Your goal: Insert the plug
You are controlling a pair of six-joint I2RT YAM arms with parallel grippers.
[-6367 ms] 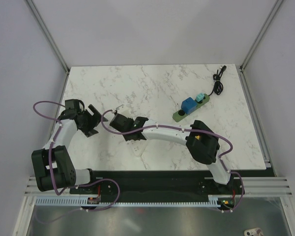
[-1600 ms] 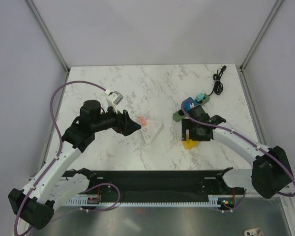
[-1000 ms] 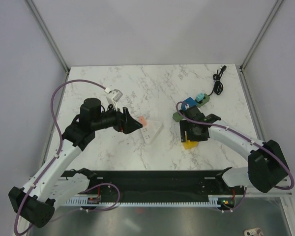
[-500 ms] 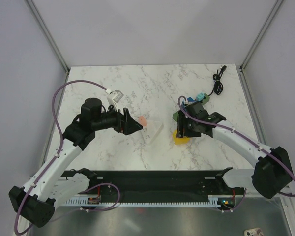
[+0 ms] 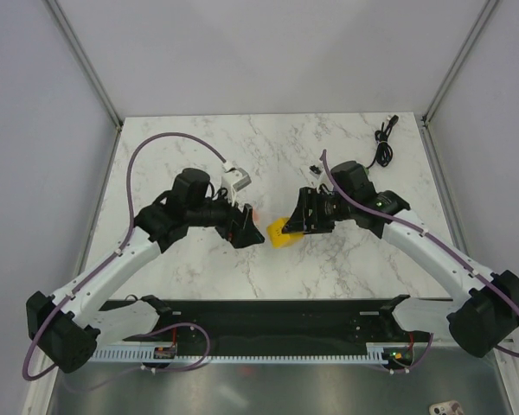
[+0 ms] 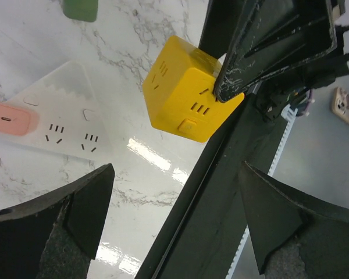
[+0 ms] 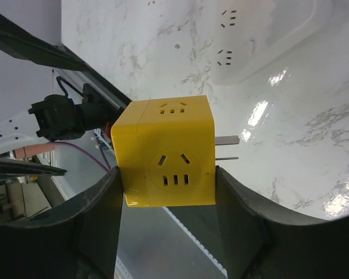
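My right gripper (image 5: 296,223) is shut on a yellow cube plug (image 5: 281,233) and holds it above the table. In the right wrist view the cube (image 7: 166,151) sits between both fingers, its metal prongs (image 7: 227,141) pointing right. The white socket strip (image 7: 262,35) lies on the marble beyond it. In the left wrist view the strip (image 6: 52,125) with its pink switch (image 6: 9,119) lies flat, and the yellow cube (image 6: 189,96) hangs above and to its right. My left gripper (image 5: 246,226) stands open and empty just left of the cube, covering most of the strip in the top view.
A coiled black cable (image 5: 382,143) lies at the far right corner of the marble table (image 5: 199,156). A green object (image 6: 80,7) shows at the top edge of the left wrist view. Grey walls and metal frame posts enclose the table.
My right gripper closed on the yellow plug, lifted it and carried it left toward the white strip. The left arm shifted right over the strip and its jaws widened slightly.
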